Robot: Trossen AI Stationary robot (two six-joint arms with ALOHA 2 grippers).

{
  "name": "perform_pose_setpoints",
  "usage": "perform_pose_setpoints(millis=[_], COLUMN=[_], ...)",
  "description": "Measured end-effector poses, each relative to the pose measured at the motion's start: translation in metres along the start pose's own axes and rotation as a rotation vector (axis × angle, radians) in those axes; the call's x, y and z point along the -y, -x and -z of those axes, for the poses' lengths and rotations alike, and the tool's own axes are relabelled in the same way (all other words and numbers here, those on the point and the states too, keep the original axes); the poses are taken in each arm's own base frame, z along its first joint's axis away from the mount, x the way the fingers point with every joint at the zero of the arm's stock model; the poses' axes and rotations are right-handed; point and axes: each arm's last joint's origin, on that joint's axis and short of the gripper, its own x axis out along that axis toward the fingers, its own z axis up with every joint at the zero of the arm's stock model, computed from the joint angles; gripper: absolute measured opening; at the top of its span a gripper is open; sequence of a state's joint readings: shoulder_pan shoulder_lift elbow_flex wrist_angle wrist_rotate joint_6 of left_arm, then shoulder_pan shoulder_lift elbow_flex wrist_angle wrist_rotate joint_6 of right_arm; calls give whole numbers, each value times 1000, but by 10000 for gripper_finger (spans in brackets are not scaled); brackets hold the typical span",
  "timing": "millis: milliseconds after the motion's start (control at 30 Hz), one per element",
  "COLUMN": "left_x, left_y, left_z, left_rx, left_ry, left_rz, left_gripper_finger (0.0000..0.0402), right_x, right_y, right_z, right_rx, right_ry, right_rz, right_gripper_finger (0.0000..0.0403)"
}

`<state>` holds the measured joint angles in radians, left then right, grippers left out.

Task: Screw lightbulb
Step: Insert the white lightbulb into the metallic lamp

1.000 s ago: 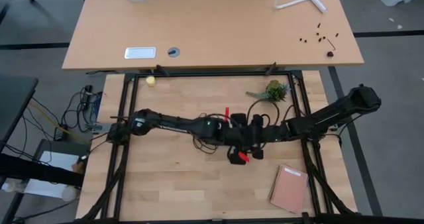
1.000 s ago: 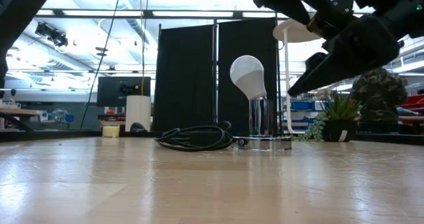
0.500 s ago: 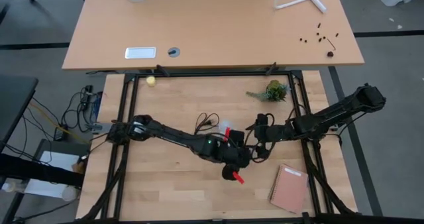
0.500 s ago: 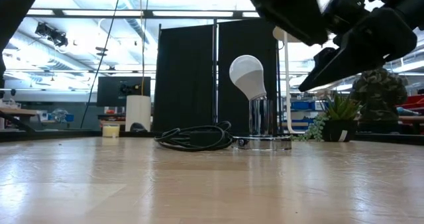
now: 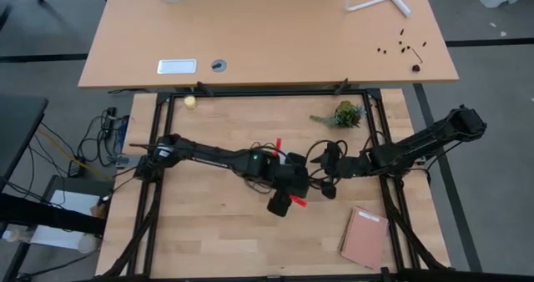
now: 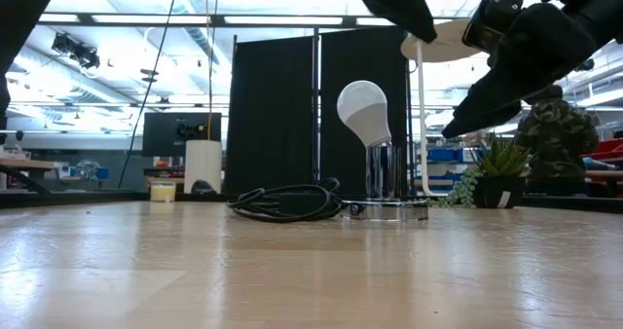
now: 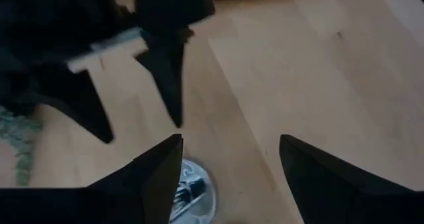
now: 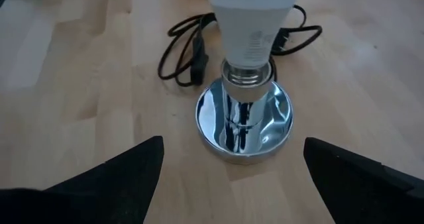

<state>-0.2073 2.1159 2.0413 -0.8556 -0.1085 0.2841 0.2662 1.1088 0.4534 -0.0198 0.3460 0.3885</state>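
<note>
lightbulb [image 8: 252, 18] top cut off, socket disc [image 7: 192, 197] half hidden

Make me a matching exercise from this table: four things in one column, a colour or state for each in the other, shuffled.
Things:
1. bulb
2. cord
3. notebook
4. candle or jar

Colours and states:
a. yellowish, small and round
b. white, standing tilted in the socket
c. black, coiled beside the socket
d. reddish-brown, lying flat

Pairs: 1-b, 2-c, 3-d, 4-a
</note>
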Motion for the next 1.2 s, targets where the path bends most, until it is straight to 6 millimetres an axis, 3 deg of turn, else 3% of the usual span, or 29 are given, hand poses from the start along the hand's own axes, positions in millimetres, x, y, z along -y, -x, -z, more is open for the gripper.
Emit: perform_pose_setpoints(millis=[233,333,467,633,867,1200], left_x=[31,42,42,46,50,30], left_y=[-30,-31,-9,13,14,-15], left_z=[17,30,49,93,154,193], left_rx=[100,152,222,274,329,423], left_ry=[66,85,155,254,407,585], left_rz=[20,6,-48,-111,-250,-303], left_gripper_finger=[257,257,257,257,257,257], right_x=[-4,-5,-4,-4,-8,-25], right_y=[2,3,3,3,10,7], right_z=[3,4,5,4,-36,-112], right_rx=[10,10,-1,-10,-85,-200], right_ry=[16,19,-23,-38,-19,138], right_rz=[33,43,53,67,153,86], right_gripper_finger=[372,372,372,372,372,372])
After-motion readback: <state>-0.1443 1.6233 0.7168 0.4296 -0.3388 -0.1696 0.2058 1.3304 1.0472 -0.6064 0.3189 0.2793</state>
